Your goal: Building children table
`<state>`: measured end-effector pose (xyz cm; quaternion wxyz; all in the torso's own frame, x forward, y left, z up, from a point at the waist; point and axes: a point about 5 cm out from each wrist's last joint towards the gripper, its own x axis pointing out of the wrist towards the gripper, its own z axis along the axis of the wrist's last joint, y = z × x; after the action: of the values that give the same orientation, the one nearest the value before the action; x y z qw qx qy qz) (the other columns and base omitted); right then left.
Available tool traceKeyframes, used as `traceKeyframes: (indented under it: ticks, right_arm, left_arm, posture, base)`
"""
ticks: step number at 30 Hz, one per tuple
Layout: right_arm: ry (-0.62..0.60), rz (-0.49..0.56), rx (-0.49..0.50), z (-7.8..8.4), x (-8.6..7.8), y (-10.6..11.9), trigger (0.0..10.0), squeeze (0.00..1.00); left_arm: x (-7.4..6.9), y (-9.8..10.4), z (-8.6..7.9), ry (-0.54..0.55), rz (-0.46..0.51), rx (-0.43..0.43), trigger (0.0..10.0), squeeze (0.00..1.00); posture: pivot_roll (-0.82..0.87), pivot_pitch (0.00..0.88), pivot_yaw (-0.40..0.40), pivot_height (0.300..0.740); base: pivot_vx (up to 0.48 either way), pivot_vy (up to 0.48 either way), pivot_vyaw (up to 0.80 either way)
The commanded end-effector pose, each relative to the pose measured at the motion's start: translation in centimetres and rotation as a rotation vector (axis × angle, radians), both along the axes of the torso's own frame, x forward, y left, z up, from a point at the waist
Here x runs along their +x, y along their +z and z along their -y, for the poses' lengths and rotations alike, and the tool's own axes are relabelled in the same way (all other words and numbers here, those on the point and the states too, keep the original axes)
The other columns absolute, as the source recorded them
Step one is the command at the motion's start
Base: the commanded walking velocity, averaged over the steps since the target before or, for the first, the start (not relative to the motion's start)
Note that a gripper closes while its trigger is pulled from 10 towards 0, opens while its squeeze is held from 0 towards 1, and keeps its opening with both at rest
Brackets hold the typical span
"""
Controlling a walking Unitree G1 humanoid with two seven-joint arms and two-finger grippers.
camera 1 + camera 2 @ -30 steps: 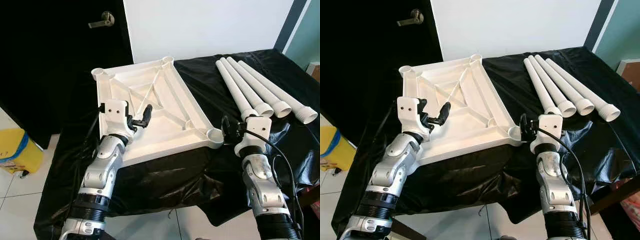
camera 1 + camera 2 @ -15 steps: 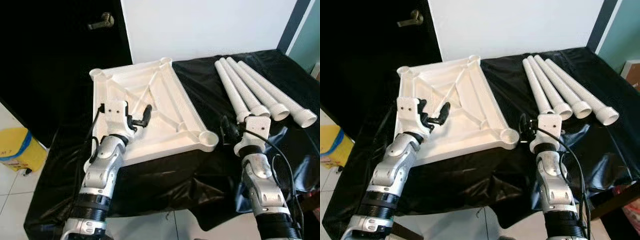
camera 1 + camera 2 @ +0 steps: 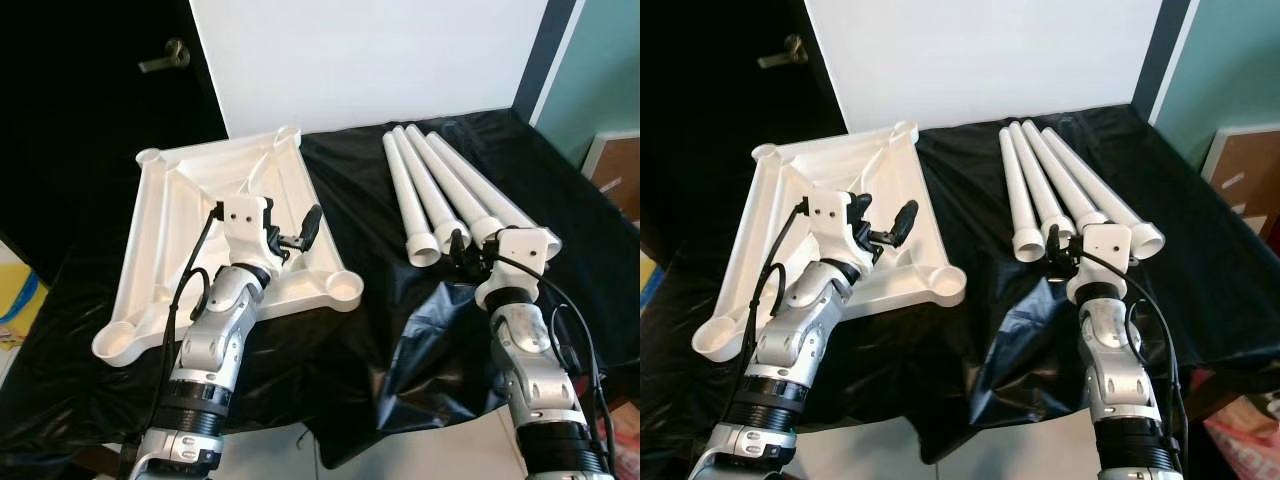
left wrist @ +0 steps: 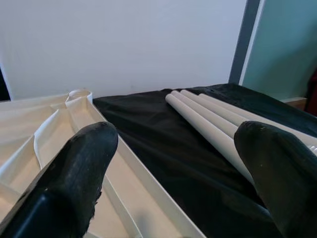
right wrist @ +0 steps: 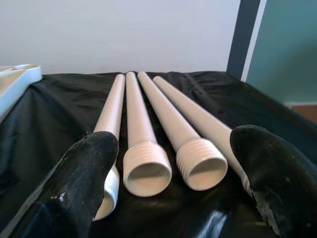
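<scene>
Surface: I see a black sheet [image 3: 370,300] draped over the surface, wrinkled and hanging off the near edge.
Tabletop: white tabletop [image 3: 170,230] lies upside down on my left half of the surface, ribs and corner sockets facing up; its near left corner is over the sheet.
Legs: four white legs [image 3: 440,190] lie side by side on my right half, touching or nearly so, threaded open ends toward me, well apart from the tabletop.
Left gripper: left gripper [image 3: 295,232] hovers over the tabletop's right rim, near its near right socket; the jaws are spread wide, released, holding nothing. From the wrist I see rim and sheet between the two fingers [image 4: 84,163].
Right gripper: right gripper [image 5: 183,186] sits just before the open ends of the legs, low over the sheet; the jaws are spread wide, released, with the leg ends framed between them. Contact with the outer legs: cannot tell from here, probably none.
Background: white wall [image 3: 370,60] behind, dark door with a lever handle [image 3: 165,57] at far left.
</scene>
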<state>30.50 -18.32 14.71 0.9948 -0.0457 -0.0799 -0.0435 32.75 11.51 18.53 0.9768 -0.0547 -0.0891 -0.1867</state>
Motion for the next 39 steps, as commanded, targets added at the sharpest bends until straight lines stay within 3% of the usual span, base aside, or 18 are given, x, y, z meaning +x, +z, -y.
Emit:
traceKeyframes:
  ticks: [1,11,16,24,39]
  right_arm:
    - [0.006,-0.040,-0.005,0.0,0.2,-0.6,10.0,0.00]
    - [0.016,-0.061,-0.012,0.2,1.3,-0.3,10.0,0.00]
    - [0.059,-0.021,-0.018,-0.4,2.4,1.0,10.0,0.00]
    - [0.087,-0.002,-0.025,-1.0,2.3,1.4,10.0,0.00]
    - [0.073,0.012,-0.033,-0.6,1.9,1.3,10.0,0.00]
  left_arm:
    - [0.1,-0.1,-0.1,0.019,-0.017,0.000,10.0,0.00]
    - [-0.2,1.1,0.2,-0.010,0.010,-0.015,10.0,0.00]
    - [-0.2,1.3,0.0,-0.031,-0.023,-0.037,10.0,0.00]
    - [-0.2,1.2,-0.5,-0.008,-0.044,-0.058,10.0,0.00]
    - [0.2,1.3,-0.5,0.006,-0.041,-0.013,10.0,0.00]
  posture:
    - [-0.23,0.013,0.052,0.740]
    - [-0.22,0.038,0.054,0.740]
    - [-0.20,0.063,0.052,0.740]
    - [-0.20,0.074,0.051,0.740]
    - [-0.22,0.081,0.059,0.740]
  base:
    - [0.000,0.000,0.00]
    - [0.000,0.000,0.00]
    - [0.000,0.000,0.00]
    - [0.000,0.326,0.00]
    - [0.000,0.000,0.00]
